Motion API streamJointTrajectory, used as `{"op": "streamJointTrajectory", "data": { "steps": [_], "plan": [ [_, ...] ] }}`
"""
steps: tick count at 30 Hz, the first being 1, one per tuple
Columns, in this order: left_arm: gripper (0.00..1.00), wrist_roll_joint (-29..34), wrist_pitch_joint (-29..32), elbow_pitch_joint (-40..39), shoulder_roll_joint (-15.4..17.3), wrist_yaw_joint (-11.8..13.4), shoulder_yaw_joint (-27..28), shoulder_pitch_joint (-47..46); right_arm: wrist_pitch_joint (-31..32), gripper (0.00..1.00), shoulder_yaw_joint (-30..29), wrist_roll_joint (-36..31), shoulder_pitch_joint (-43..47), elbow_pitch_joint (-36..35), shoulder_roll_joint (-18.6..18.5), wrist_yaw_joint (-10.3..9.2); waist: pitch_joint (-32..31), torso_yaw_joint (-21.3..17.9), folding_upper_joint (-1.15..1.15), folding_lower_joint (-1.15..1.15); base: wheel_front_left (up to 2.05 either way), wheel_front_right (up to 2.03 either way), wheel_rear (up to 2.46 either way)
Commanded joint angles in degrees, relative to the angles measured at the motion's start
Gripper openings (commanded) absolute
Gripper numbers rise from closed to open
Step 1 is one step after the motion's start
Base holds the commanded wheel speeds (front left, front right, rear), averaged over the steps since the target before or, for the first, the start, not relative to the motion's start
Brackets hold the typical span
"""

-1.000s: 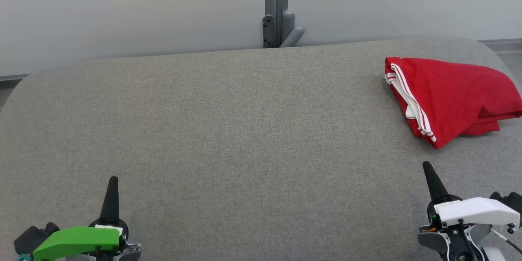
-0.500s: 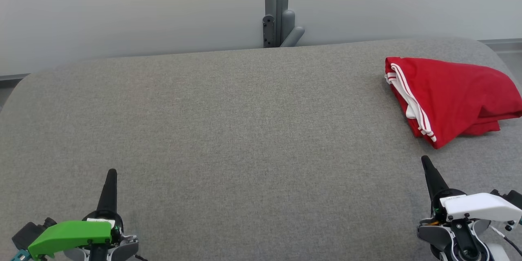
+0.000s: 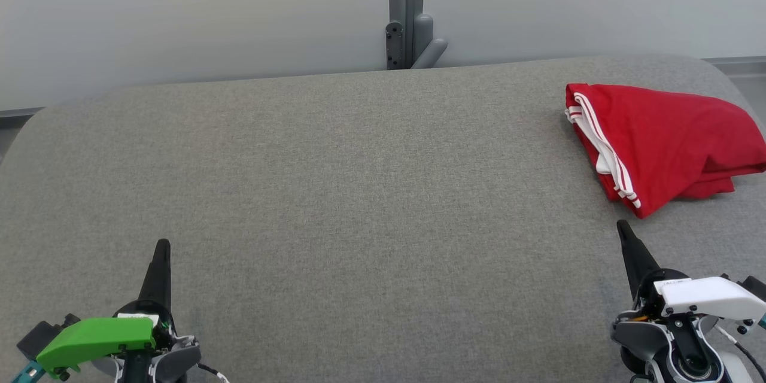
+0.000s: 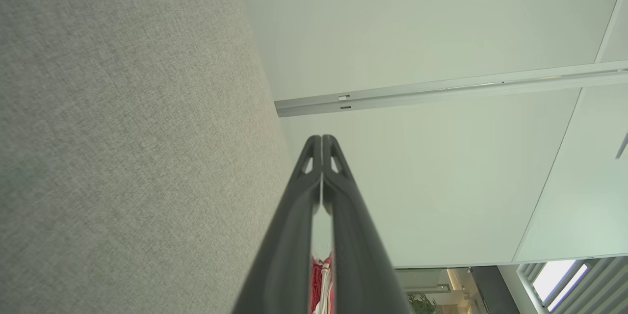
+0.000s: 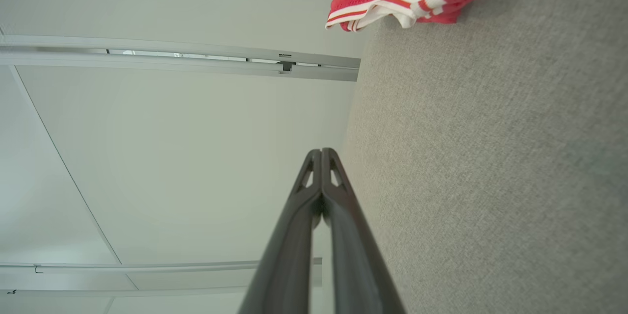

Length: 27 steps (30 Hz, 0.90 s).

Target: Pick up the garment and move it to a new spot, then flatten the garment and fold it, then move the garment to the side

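While the red garment [image 3: 664, 143] with white stripes is seen bundled up at the far right of the grey padded surface [image 3: 359, 191], nothing is gripped by either arm. The left gripper [image 3: 161, 245] is parked at the near left, fingers pressed fully together. The right gripper [image 3: 622, 226] is closed tight too, its tip pointed just short of the garment's near edge, not touching.
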Motion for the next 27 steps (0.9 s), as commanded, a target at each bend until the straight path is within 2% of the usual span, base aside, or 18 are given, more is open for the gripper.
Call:
{"op": "streamJointTrajectory", "data": {
  "steps": [1, 16, 27],
  "plan": [
    [0.0, -1.3, 0.3, 0.0, 0.4, -0.3, 0.2, -1.3, 0.4, 0.0, -0.2, 1.1, -0.6, -0.4, -0.3, 0.03, 0.0, 0.0, 0.17, 0.0, 0.0, 0.0, 0.0],
    [0.0, -6.3, 1.8, 0.3, 0.4, -0.3, 0.8, -2.4, 1.8, 0.0, -0.3, 7.5, -1.4, -0.4, -0.4, 0.02, 0.1, 0.0, 0.2, 0.0, 0.0, 0.0, 0.0],
    [0.0, -6.1, 1.9, 0.3, 0.2, -0.3, 0.9, -2.3, 1.8, 0.0, -0.3, 7.3, -1.3, -0.3, -0.4, 0.02, 0.1, 0.0, 0.2, 0.0, 0.0, 0.0, 0.0]
  ]
}}
